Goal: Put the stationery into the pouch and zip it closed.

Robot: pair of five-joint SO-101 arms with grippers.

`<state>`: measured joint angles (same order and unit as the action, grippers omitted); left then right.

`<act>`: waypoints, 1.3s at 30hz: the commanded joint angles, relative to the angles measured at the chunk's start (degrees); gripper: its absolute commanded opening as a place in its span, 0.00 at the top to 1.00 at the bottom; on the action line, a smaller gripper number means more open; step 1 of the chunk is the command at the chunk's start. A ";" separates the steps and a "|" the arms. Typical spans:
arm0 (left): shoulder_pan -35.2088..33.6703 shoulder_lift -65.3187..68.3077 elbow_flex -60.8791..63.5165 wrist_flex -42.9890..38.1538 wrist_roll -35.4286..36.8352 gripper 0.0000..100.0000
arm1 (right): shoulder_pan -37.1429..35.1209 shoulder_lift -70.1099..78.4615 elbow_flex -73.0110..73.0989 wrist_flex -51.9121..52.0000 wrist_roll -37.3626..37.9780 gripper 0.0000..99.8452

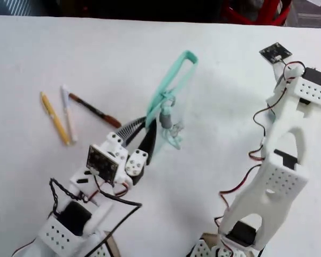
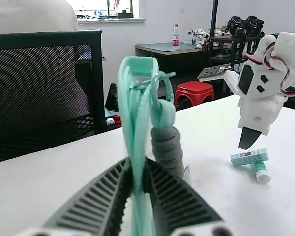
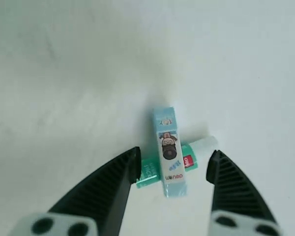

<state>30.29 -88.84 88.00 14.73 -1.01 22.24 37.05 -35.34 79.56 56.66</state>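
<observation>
Far L on the table (image 1: 21, 69): 3 pens lie loose and close together, i.e. yellow pen (image 1: 54, 118), white pen (image 1: 68, 113) and brown pen (image 1: 94, 111). None is in the pouch yet.

Ctr: L gripper (image 2: 136, 167) is clenched on the pouch (image 2: 135, 108), pinching its teal edge so it stands upright. A grey tag (image 2: 167, 145) hangs beside the zip. Can't tell if the mouth is open; from above it looks v. narrow.

R side: R gripper (image 3: 174, 155) is released, jaws spread wide. It hovers just over the box (image 3: 168, 162), which lies crosswise on top of the tube (image 3: 148, 173). Both are well apart from the pouch.

Step in hand, prob.: R takes the box first, since it's on top.
- Drop straight down w/ jaws either side of the box's narrow width, pads on its long faces.
- Stay high enough to miss the tube underneath, or both get nipped and the box skews.
- The box sits on a round tube, so it may rock. Close slowly & centred.
- Lift clear before swinging over to the pouch.
- L should keep the pouch steady. The mouth prob. needs spreading before anything goes in, else the box just hits the rim.
</observation>
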 commanded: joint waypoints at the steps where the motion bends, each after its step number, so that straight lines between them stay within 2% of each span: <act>1: -0.40 0.40 0.00 0.53 -0.35 0.98 | -0.66 1.98 -5.19 1.63 3.52 0.79; 14: -0.40 0.40 0.18 0.62 -0.35 0.98 | 0.40 17.54 -18.55 2.33 5.45 0.79; 16: -0.40 0.40 0.18 0.62 -0.35 0.98 | 0.22 19.21 -20.75 2.24 5.36 0.83; 20: -0.40 0.40 0.18 0.62 -0.35 0.98 | -0.66 22.02 -25.93 2.15 5.36 0.99; 22: -0.40 0.40 0.18 0.62 -0.35 0.98 | -0.84 23.16 -27.87 2.51 5.36 0.96; 26: -0.13 0.40 0.18 0.62 -0.35 0.98 | -0.92 22.90 -32.79 7.34 5.01 0.98; 32: -0.04 0.40 0.26 0.62 -0.35 0.98 | -1.63 19.21 -48.70 18.51 -4.84 0.98; 39: -0.40 0.40 0.26 0.62 -0.35 0.98 | -1.45 15.78 -60.22 19.21 -22.51 0.98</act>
<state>30.29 -88.84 88.00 14.73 -1.01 21.10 58.59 -90.90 98.55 39.96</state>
